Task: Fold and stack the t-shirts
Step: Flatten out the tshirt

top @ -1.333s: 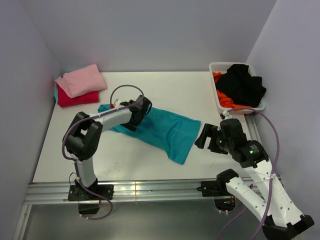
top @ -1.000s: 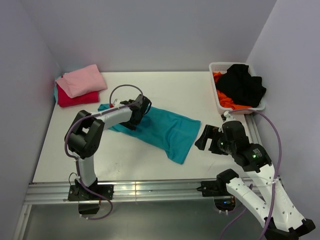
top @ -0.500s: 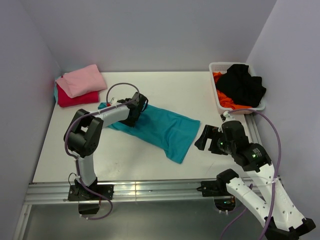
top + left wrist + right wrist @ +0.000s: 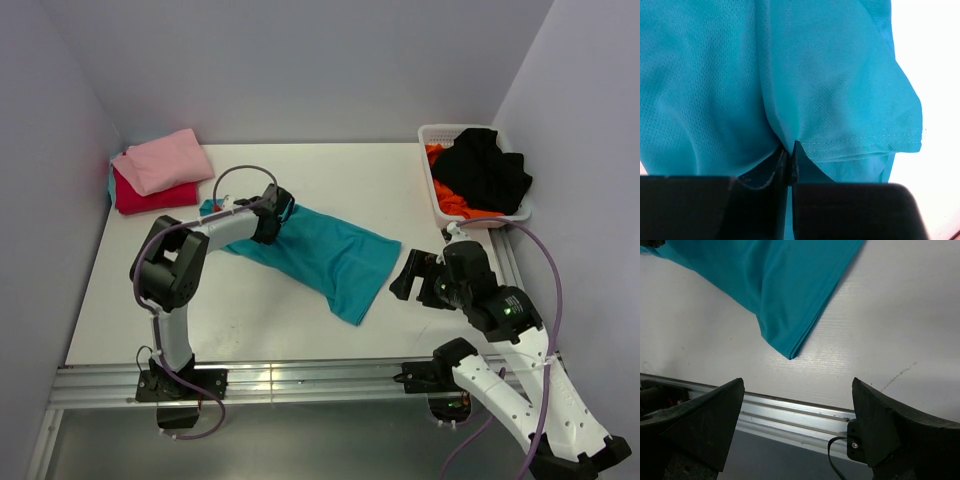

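On the table, left end effector pinches the teal t-shirt; right end effector gapes empty.

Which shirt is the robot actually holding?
The teal t-shirt on the table: the left gripper is shut on its edge. Pink shirt and red shirt lie stacked in the corner; black shirt and orange shirt sit in the basket.

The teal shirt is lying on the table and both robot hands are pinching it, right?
Not both. Only the left gripper is shut on the teal shirt, which does lie on the table. The right wrist view shows the right gripper open, apart from the shirt, holding nothing.
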You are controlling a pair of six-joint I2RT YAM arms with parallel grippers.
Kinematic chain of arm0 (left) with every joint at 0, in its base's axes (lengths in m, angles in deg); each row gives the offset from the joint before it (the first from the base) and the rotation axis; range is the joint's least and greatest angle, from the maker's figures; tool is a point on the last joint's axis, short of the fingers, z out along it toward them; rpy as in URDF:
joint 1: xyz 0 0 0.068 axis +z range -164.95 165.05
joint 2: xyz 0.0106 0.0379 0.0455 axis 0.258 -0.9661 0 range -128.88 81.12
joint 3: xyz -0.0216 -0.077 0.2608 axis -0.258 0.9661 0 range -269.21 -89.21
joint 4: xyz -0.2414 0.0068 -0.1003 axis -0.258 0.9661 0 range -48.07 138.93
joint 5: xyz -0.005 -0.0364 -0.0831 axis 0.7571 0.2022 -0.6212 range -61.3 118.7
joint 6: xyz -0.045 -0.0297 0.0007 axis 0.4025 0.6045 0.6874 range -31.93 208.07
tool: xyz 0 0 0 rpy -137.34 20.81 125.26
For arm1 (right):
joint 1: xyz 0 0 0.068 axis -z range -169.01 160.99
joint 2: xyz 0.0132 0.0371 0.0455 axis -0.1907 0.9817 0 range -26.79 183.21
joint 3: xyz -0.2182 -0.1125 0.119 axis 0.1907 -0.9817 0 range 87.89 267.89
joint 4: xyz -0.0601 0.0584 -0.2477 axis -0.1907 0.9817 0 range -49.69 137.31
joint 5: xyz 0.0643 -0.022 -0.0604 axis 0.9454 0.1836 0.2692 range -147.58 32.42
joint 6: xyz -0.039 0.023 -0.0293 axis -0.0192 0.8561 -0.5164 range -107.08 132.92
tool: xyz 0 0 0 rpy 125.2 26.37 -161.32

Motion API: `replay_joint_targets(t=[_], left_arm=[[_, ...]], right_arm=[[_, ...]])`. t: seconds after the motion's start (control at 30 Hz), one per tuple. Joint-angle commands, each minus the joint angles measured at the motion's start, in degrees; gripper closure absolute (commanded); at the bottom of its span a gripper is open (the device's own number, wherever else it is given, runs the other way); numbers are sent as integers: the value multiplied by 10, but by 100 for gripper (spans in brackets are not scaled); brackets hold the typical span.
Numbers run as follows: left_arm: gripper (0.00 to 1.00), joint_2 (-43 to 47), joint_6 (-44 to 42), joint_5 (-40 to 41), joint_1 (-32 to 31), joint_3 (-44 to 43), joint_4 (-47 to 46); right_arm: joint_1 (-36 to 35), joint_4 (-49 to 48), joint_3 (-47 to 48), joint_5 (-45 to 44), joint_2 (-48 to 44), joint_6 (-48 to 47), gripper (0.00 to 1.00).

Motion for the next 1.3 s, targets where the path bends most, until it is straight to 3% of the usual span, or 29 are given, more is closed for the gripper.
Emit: replay_joint_targets(t=[0.0, 0.1, 0.47, 1.03, 1.27], left_arm=[[91, -3, -13, -10, 8, -10, -19], [99, -3, -21, -15, 12, -11, -21], [100, 6, -64, -47, 48, -54, 12], [95, -10, -101, -80, 74, -105, 29], [87, -19, -102, -91, 80, -112, 35]], right_arm=[[-4, -4, 1, -14, 6, 4, 5], [-5, -5, 3, -17, 9, 6, 5], [-4, -20, 4, -23, 35, 21, 6], [-4, -11, 8, -50, 21, 34, 6], [-4, -8, 11, -54, 18, 35, 6]])
